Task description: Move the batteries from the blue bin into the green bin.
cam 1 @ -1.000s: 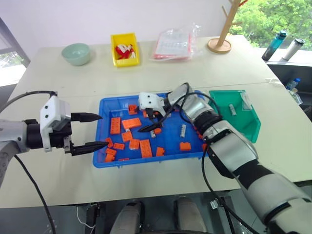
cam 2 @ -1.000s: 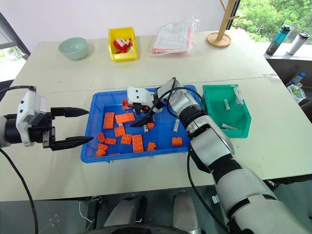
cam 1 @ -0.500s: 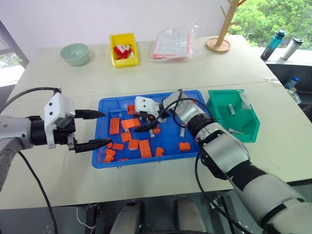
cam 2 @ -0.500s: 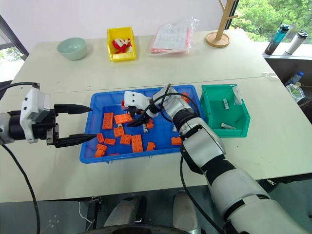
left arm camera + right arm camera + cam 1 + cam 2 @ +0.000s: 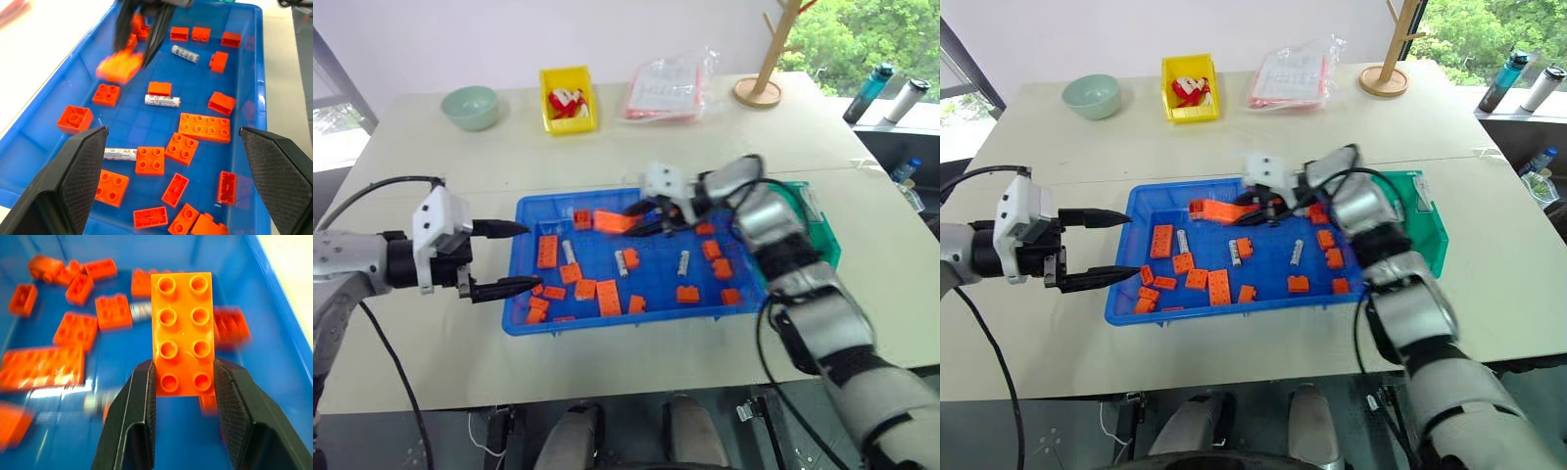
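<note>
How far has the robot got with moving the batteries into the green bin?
Done: unclear; the right arm hides most of the small green plastic bin. In hand: the right gripper is shut on a flat orange toy brick, not a battery, held above the large blue plastic tray. Left: three silver cylindrical batteries lie in that tray among orange bricks; the open left gripper hovers at its edge.

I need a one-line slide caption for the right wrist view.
Right gripper clamps a long orange eight-stud toy brick above the shallow blue plastic bin.
</note>
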Controlling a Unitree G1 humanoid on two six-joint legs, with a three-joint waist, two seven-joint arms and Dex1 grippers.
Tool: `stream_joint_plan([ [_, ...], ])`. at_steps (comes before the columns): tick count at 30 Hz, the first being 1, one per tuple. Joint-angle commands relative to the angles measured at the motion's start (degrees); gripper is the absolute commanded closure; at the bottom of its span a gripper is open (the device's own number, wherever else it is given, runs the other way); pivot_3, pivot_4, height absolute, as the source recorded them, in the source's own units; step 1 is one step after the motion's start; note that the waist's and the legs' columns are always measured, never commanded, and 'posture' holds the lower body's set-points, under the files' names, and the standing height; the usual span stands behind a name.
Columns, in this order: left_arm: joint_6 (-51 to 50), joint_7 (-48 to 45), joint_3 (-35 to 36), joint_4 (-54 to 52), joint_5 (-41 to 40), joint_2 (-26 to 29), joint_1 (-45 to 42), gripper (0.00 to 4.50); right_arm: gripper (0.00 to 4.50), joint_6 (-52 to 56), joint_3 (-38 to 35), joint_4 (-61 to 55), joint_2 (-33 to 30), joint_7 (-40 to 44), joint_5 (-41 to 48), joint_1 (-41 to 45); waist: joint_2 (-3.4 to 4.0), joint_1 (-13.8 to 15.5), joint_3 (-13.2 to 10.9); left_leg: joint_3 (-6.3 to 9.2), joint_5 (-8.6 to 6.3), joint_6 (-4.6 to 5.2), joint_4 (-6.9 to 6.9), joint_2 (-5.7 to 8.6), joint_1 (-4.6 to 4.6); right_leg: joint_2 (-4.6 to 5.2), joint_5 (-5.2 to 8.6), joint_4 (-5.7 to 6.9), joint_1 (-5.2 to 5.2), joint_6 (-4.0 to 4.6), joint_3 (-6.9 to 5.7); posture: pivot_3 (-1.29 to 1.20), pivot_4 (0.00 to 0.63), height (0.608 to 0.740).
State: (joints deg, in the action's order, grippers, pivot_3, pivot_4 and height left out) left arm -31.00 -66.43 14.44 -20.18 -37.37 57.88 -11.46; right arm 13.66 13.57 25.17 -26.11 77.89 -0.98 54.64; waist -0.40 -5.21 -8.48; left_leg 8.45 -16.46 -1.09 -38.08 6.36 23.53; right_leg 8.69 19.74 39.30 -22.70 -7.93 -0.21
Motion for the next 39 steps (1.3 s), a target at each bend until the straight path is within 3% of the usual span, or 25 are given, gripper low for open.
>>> stream_joint_plan([
  [1,1.3,-0.5,0.0,0.6,0.2,-0.3,-1.5,0.0,3.39,6.5,-3.9,-9.1,-4.4,-1.6,2.8,-3.0,0.0,0.0,0.0,-0.04,0.0,0.0,0.01,0.0,0.0,0.01,0.0,0.0,-0.01,0.0,0.0,0.0,0.15,0.719],
  [3,1.7,-0.6,-0.5,1.4,0.6,-0.6,-2.1,0.0,3.39,8.8,-4.3,-11.2,-5.8,-3.0,3.4,-4.8,0.0,-0.2,0.0,-0.1,0.0,0.0,0.04,-0.05,0.0,0.0,0.0,0.0,-0.02,0.0,0.0,0.0,0.15,0.719],
  [10,2.2,-0.6,-0.8,3.2,1.0,-1.0,-3.9,0.0,0.17,9.5,-1.5,-11.9,-3.9,-8.5,1.8,-3.5,0.0,-0.2,0.0,-0.28,0.0,0.0,0.03,-0.16,-0.01,-0.02,0.0,-0.06,-0.09,-0.01,0.02,0.0,0.15,0.719],
  [20,1.2,0.1,6.2,2.7,0.1,0.6,2.3,0.0,0.17,14.4,5.4,-5.8,11.8,-16.4,0.5,4.9,0.0,-0.4,0.0,-0.21,0.0,0.0,0.02,-0.16,-0.02,-0.04,0.0,-0.04,-0.13,-0.01,0.02,0.0,0.15,0.719],
  [26,1.4,-0.1,10.1,2.5,0.6,1.4,7.0,0.0,0.17,25.3,9.0,-1.2,20.6,-24.6,-2.0,6.3,0.0,-0.1,0.0,-0.08,0.0,0.0,0.07,-0.09,-0.02,-0.04,0.0,0.01,-0.08,0.0,0.02,0.0,0.15,0.719],
  [31,1.1,0.4,10.7,1.8,0.1,1.4,7.6,0.0,0.17,35.9,7.1,-1.5,24.6,-28.7,0.2,6.3,0.0,-0.2,0.0,0.05,0.0,0.0,0.09,-0.03,-0.02,-0.03,0.0,0.02,-0.05,0.0,0.02,0.0,0.15,0.719],
  [39,1.5,0.8,9.6,1.5,0.3,0.5,7.0,0.0,0.17,42.0,6.6,-2.0,27.6,-32.6,2.1,5.9,0.0,-0.5,0.0,0.04,0.0,0.0,0.09,-0.05,-0.02,-0.04,0.0,0.07,-0.08,0.0,0.02,0.0,0.15,0.719],
])
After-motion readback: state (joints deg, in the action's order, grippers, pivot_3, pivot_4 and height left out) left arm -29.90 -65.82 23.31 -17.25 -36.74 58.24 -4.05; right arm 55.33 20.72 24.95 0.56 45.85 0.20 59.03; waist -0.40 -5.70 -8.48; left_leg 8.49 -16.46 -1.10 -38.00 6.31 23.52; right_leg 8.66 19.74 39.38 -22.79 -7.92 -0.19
